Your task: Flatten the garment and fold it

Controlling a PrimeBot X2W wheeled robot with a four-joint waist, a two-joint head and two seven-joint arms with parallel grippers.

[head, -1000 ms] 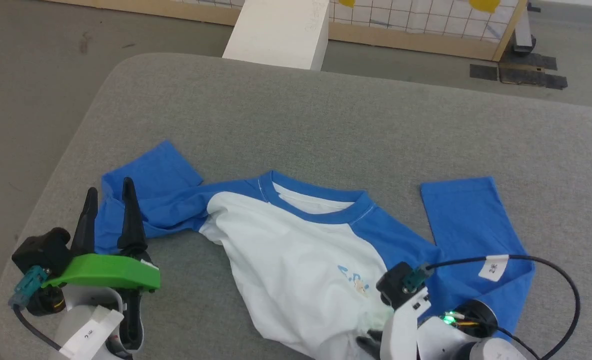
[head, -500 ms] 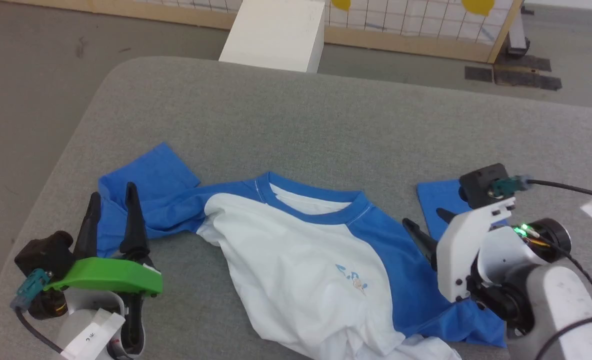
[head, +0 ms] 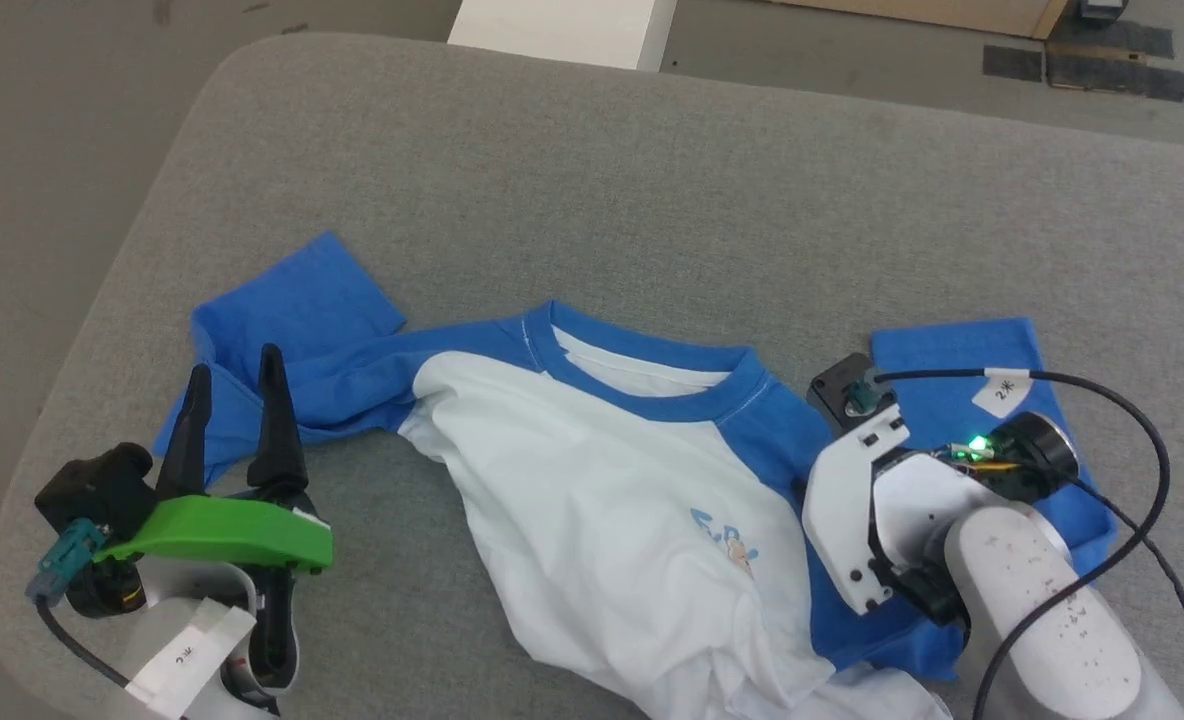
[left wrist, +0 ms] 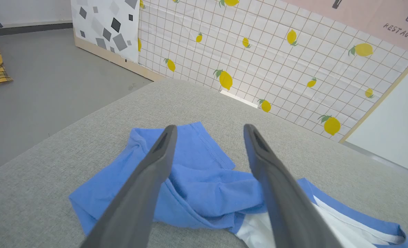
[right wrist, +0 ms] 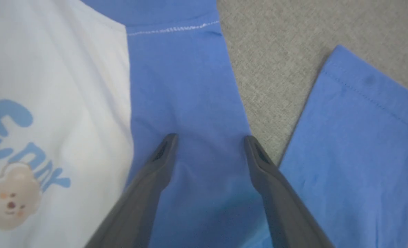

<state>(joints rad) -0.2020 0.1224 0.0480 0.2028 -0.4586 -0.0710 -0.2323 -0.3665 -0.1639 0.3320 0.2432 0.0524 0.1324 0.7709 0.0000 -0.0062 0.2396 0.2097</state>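
Note:
The garment (head: 592,500) lies crumpled on the grey table, white body in the middle, blue neckband toward the far side, a small bear print on the chest. Its left blue sleeve (left wrist: 197,179) is bunched and creased. My left gripper (head: 235,360) is open, its fingers over that sleeve's near edge with nothing between them. The right sleeve (head: 962,350) lies folded back beside the shoulder. My right gripper (right wrist: 211,137) is open and points down just above the blue shoulder cloth (right wrist: 183,86), holding nothing. In the head view its white wrist (head: 852,520) hides the fingers.
The padded grey table (head: 652,180) has a rounded edge at the left and near side, with floor beyond. A white box (head: 562,20) stands past the far edge. A lemon-patterned grid wall (left wrist: 259,51) stands behind the table.
My right gripper has opened, let go of the garment's lower white part, and moved up to the right shoulder. The head camera has tilted down. The left gripper has stayed put.

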